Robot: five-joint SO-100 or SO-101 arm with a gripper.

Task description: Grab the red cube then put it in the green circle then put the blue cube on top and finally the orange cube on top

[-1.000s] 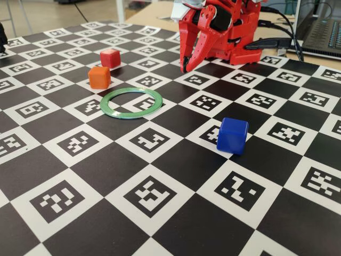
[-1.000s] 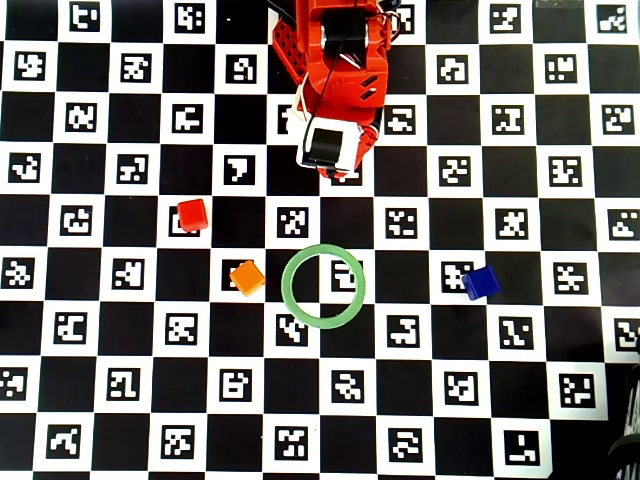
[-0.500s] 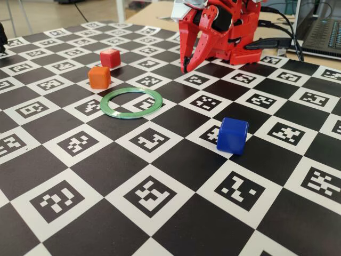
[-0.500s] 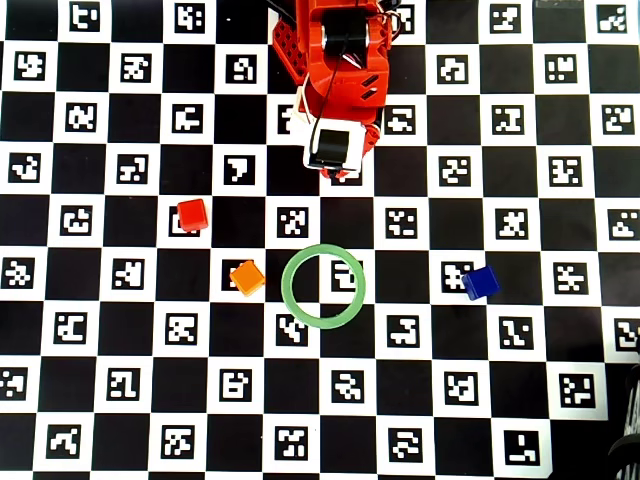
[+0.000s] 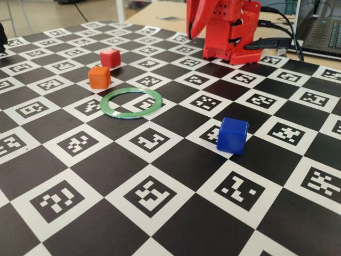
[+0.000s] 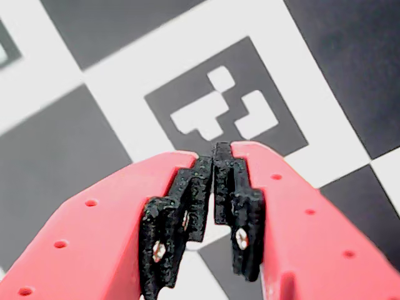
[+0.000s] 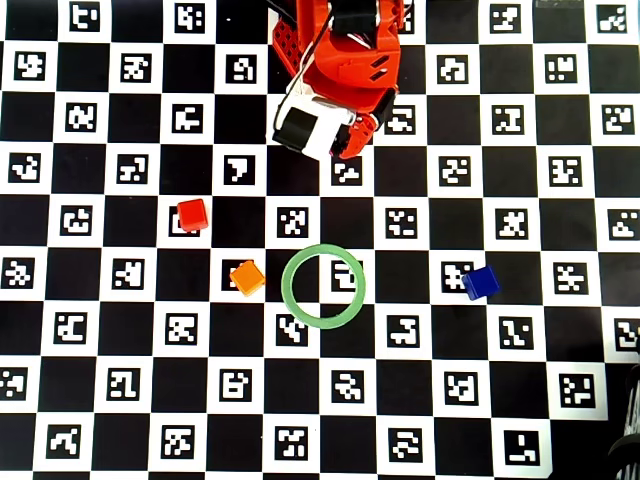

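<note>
Counting three cubes [image 7: 191, 214] [image 7: 481, 283] [image 7: 246, 277], one ring [image 7: 323, 285].

A black-and-white checkered mat [image 5: 160, 213] printed with square coded markers covers the worktop, filling the overhead view edge to edge. In the fixed view, bare light wood [image 5: 154, 10] shows past the mat at the top, with black cables [image 5: 282, 21] and a laptop [image 5: 322, 32] at the upper right. Lighting is even and soft.
</note>
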